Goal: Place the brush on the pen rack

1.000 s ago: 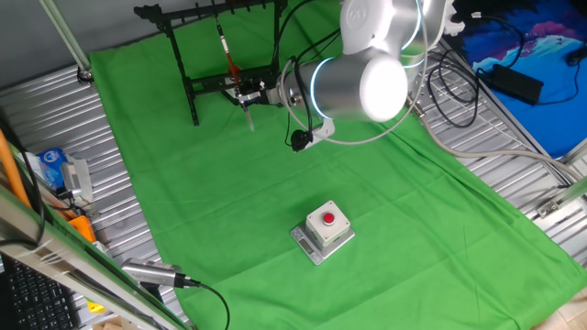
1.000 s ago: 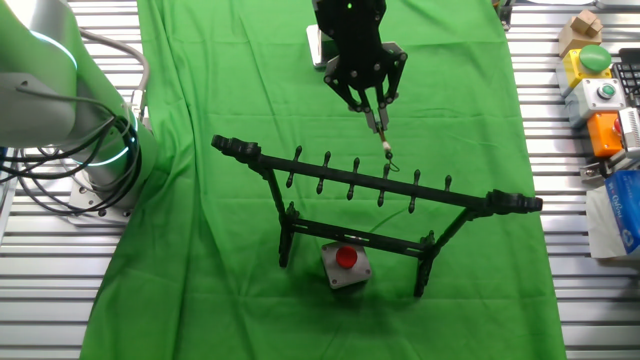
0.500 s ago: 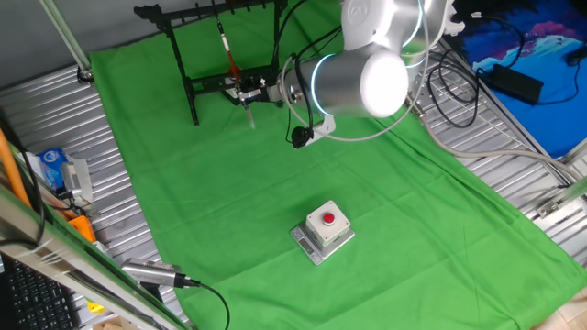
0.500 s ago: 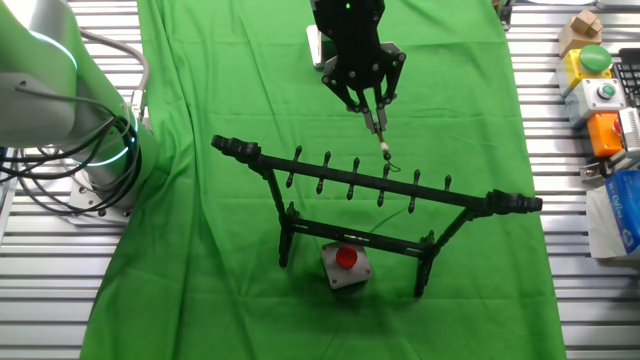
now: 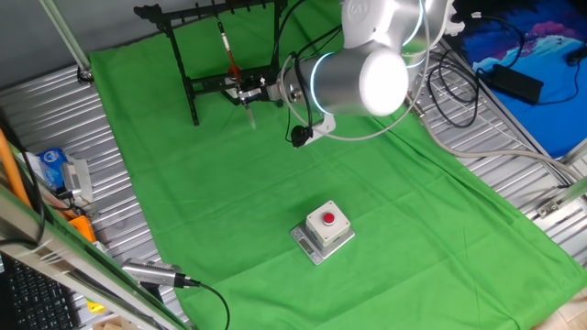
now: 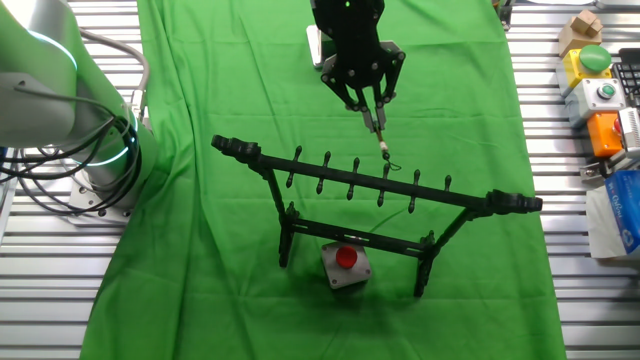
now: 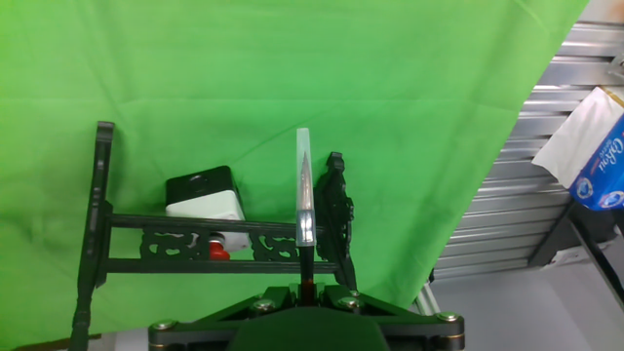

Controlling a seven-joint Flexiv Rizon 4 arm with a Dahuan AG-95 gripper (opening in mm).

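Note:
The black pen rack (image 5: 211,11) stands at the far end of the green cloth. It also shows in the other fixed view (image 6: 470,195) and sideways in the hand view (image 7: 195,222). My gripper (image 5: 246,92) (image 6: 370,108) (image 7: 305,288) is shut on the thin brush (image 5: 229,62), close to the rack. In the hand view the brush (image 7: 304,195) runs straight out from between the jaws, its pale tip in a clear cap. In the other fixed view its far end (image 6: 383,143) lies just short of the notched top bar. I cannot tell whether it touches.
A grey box with a red button (image 5: 323,227) (image 6: 345,263) (image 7: 205,200) sits on the cloth in front of the rack. A silver cylinder with a black cable (image 5: 151,272) lies at the cloth's edge. Button boxes (image 6: 600,90) and cables (image 5: 468,73) lie beside the cloth.
My gripper with the brush has hardly moved. The rack and the button box have not moved.

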